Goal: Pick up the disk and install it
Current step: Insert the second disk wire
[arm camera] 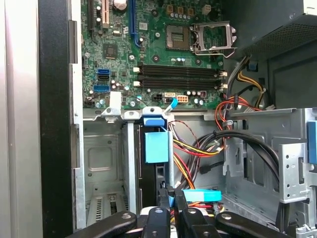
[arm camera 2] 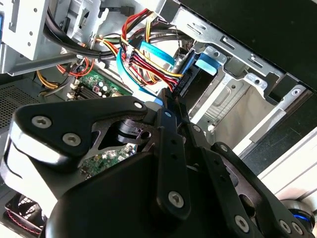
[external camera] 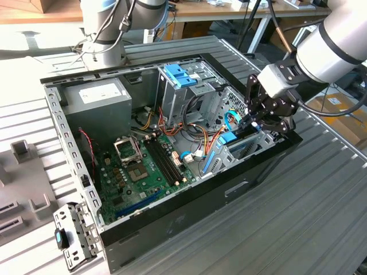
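An open computer case (external camera: 189,212) lies on a grey slatted table (external camera: 298,189), with workbenches behind. The disk (arm camera: 148,181) stands on edge, a dark slab under a blue bracket (arm camera: 156,146), in the metal bay at the case's 3 o'clock side in the exterior view. The claw (arm camera: 171,191) hangs just above it with fingers narrow, almost together, cables crowding close.

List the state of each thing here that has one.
Computer case: lying on its side, open, side panel off.
CPU socket: uncovered, no cooler on it.
Memory slots: empty.
Gripper: inside the case at the drive bay, among the cables.
Blue tab: at the top of a drive bay slot.
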You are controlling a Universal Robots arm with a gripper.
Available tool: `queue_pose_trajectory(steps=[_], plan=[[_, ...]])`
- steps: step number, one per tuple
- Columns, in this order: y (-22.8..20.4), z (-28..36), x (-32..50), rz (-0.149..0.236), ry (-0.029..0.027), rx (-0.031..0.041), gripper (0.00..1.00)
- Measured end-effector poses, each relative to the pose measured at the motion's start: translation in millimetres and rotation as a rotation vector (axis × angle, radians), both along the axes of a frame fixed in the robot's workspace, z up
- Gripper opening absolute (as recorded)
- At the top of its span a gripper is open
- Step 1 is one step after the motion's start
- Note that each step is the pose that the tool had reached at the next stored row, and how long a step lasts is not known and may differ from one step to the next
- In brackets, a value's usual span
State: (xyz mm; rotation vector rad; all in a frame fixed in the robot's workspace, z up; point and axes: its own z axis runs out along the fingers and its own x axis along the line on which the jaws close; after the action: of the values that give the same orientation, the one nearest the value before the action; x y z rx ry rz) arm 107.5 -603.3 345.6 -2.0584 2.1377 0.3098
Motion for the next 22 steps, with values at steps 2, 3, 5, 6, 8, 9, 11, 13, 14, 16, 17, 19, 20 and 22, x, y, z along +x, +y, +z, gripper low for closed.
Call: queue_pose_trajectory(steps=[2, 3, 5, 6, 8, 9, 11, 13, 14, 16, 17, 19, 20, 22], plan=[[-0.7, -0.4, 0.0, 0.0, 0.0, 0.0001, 0.16], [-1.1, -0.4, 0.0, 0.0, 0.0, 0.0001, 0.16], [-2.0, -0.7, 0.0, 0.0, 0.0, 0.0001, 0.16], [-2.6, -1.0, 0.0, 0.0, 0.0, 0.0002, 0.16], [-2.9, -1.4, 0.0, 0.0, 0.0, 0.0002, 0.16], [-3.0, -1.5, 0.0, 0.0, 0.0, 0.0, 0.16], [-3.3, -2.1, 0.0, 0.0, 0.0, 0.0001, 0.16], [-3.6, -2.4, 0.0, 0.0, 0.0, 0.0002, 0.16], [-3.8, -2.7, 0.0, 0.0, 0.0, 0.0, 0.16], [-4.0, -3.4, 0.0, 0.0, 0.0, -0.0001, 0.16], [-4.2, -3.9, 0.0, 0.0, -0.0001, 0.0001, 0.16], [-5.0, -5.0, 0.0, 0.0, 0.0, 0.0004, 0.16], [-5.4, -5.4, 0.0, 0.0, 0.0, 0.0002, 0.16], [-5.7, -5.8, 0.0, 0.0, 0.0, 0.0001, 0.16]])
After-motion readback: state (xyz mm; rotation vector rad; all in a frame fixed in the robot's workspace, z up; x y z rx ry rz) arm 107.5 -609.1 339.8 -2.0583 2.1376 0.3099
